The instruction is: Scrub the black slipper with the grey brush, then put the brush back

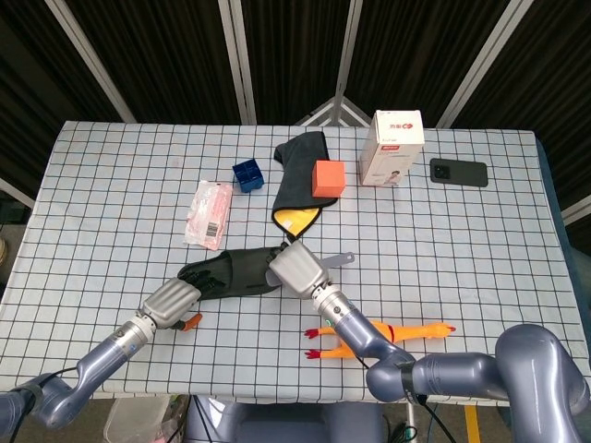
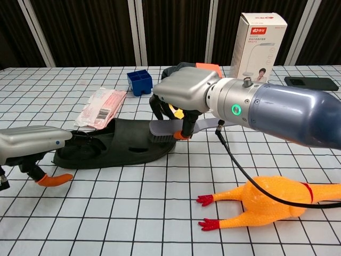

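The black slipper (image 1: 235, 268) (image 2: 112, 145) lies on its side axis across the front middle of the checked table. My right hand (image 1: 297, 268) (image 2: 186, 89) grips the grey brush (image 2: 166, 128) and holds its bristles on the slipper's right end; the handle (image 1: 340, 260) sticks out to the right. My left hand (image 1: 171, 300) (image 2: 33, 140) is at the slipper's left end, with its dark fingers (image 2: 80, 141) resting on that end. Its orange-tipped thumb (image 2: 53, 180) lies apart on the table.
A rubber chicken (image 2: 269, 202) lies at the front right, under my right forearm. Behind the slipper are a pink packet (image 1: 209, 212), a blue box (image 1: 247, 173), a grey cloth with yellow lining (image 1: 297, 161), an orange cube (image 1: 329, 177), a white carton (image 1: 392, 146) and a phone (image 1: 458, 172).
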